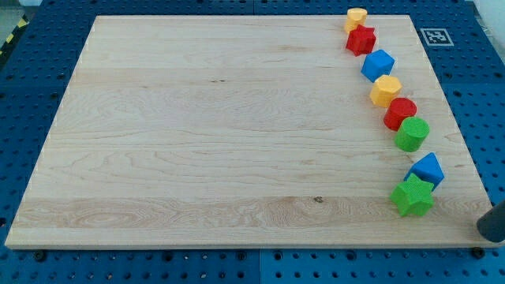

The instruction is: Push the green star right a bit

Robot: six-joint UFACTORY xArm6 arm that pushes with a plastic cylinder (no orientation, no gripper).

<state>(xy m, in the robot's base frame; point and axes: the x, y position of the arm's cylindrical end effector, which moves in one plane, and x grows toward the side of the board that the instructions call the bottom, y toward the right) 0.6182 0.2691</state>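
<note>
The green star (412,196) is seen lying near the bottom right corner of the wooden board (197,142), with the blue triangular block (427,170) touching it just above. Only a dark rounded shape (492,222) is caught at the view's right edge, just off the board's bottom right corner and well to the right of the star; whether this is my tip cannot be told, and no contact with any block is shown. Up the right edge a chain is laid out: green cylinder (412,134), red cylinder (400,113), yellow hexagon (386,91), blue cube (378,65), red star (360,39), yellow block (357,16) at the top right corner.
</note>
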